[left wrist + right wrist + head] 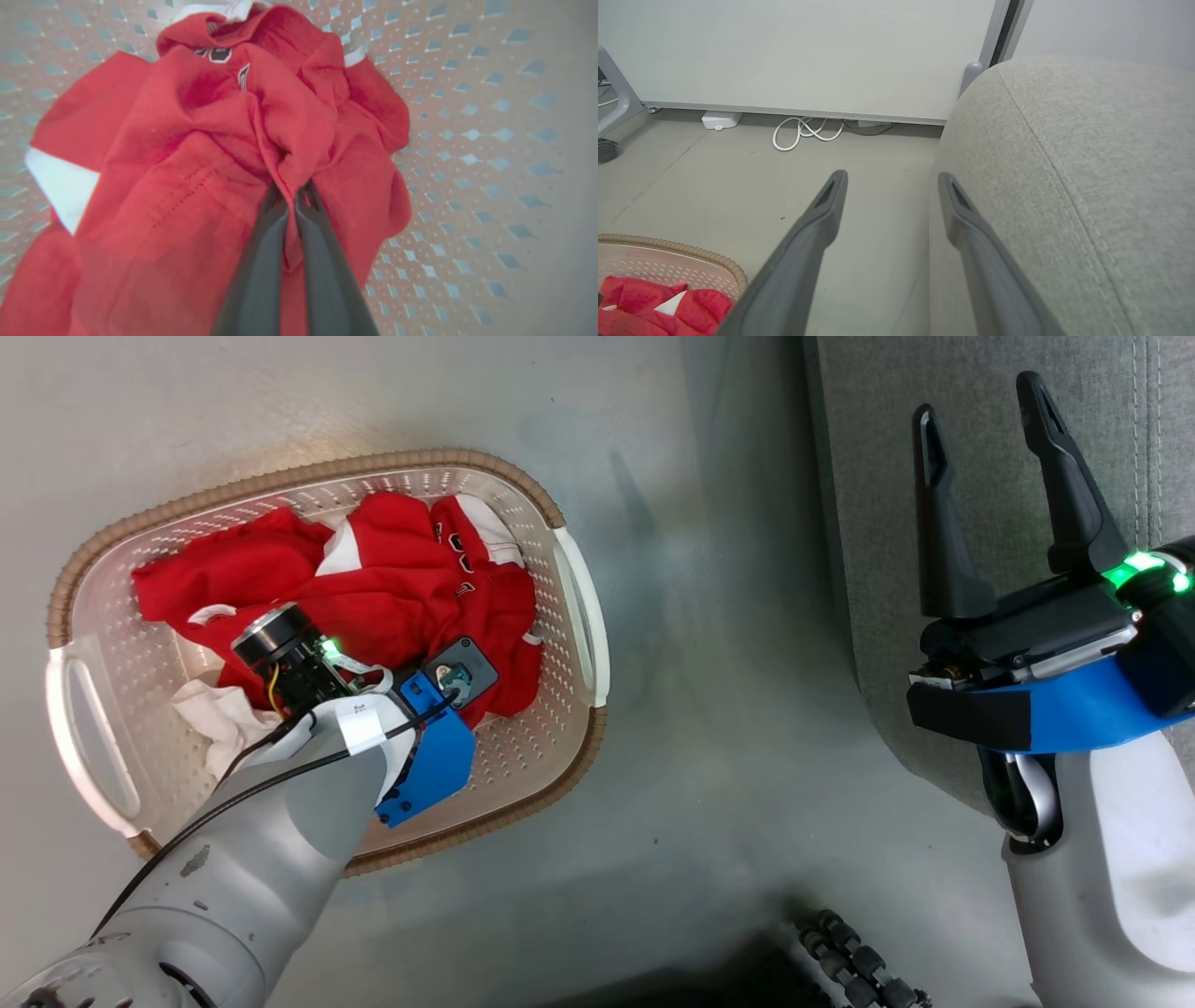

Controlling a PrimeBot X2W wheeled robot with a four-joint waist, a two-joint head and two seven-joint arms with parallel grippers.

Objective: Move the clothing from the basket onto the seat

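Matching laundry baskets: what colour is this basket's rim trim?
Brown trim on the cream basket; clearest in the head view.

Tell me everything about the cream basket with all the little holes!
The cream plastic laundry basket sits on the pale floor, left of the grey fabric seat. It has rounded corners, perforated walls, white side handles and a brown ribbed rim. Crumpled red and white clothing lies inside, pinched by the shut left gripper.

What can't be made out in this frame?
- Left wrist view: the left gripper pinches a red fold of the clothing; bunched folds hide whether one garment or both.
- Head view: the clothing covers the basket floor beneath it.
- Head view: the seat is cut off by the top and right edges.
- Left wrist view: the black print is blurred, unreadable.
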